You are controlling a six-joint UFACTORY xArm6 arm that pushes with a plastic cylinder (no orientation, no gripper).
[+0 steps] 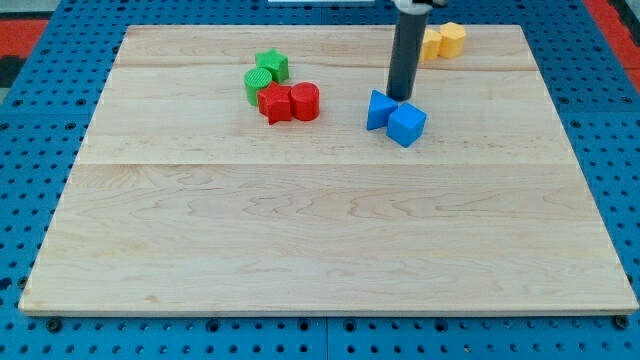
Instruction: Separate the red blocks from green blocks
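My tip (402, 98) rests on the counter (320, 230), just above the two blue blocks, touching or nearly touching the upper edge of the blue cube (407, 124); the other blue block (379, 109), wedge-like, sits against the cube's left side. There are no jaws to report: the arm ends in a plain dark rod standing upright.

Well to the left of my tip, four blocks huddle together. The red star-shaped block (274, 102) and the red cylinder (305, 101) lie side by side, their pair running left to right. The green cylinder (257, 84) touches the red star's upper left, and the green star-shaped block (271, 66) sits just above that. Two yellow blocks (443, 41) lie above and right of my tip, by the counter's top edge.
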